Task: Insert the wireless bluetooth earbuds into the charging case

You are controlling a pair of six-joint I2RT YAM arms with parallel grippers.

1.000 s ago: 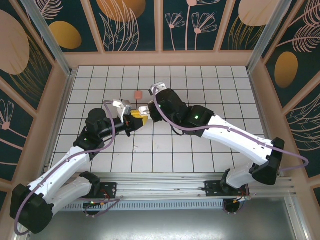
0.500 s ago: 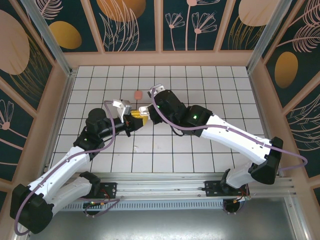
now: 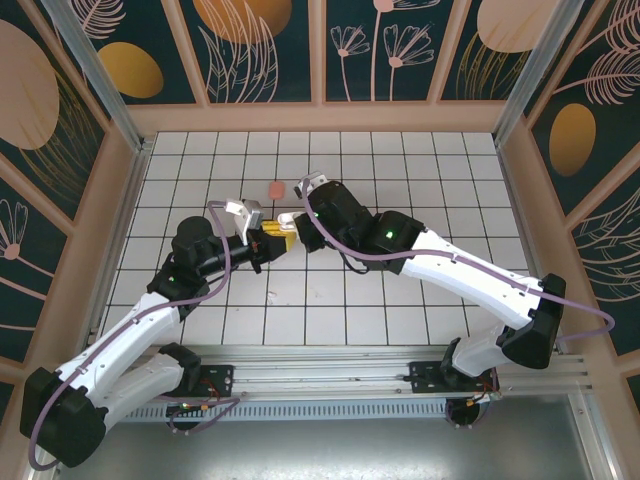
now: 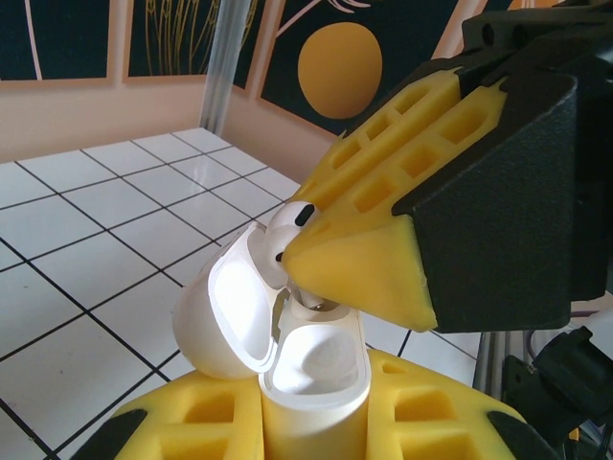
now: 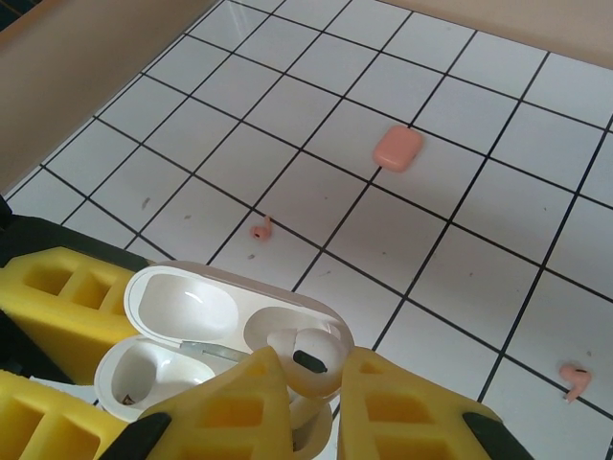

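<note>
Pinching a tiny white glossy plastic earbud [image 5: 311, 359] by its rounded head, the yellow-padded right tool [image 5: 306, 402] is holding it at the mouth of the open white plastic charging case [image 5: 187, 307], the stem seeming to be entering one socket. The left tool [image 4: 316, 426] is clamping the case's lower body, the lid hanging open. The bud is looking light, hard and slick, so a heavy squeeze is likely risking a twist or a pop-out; a gentle pinch across the head, leaving the stem free, is suiting it best. One salmon-pink bud [image 5: 261, 229] is lying on the white tiled bench [image 5: 536, 240] just beyond the case, a second salmon-pink bud [image 5: 576, 378] well apart from it, and a closed pink case [image 5: 397, 148] is sitting farther off
</note>
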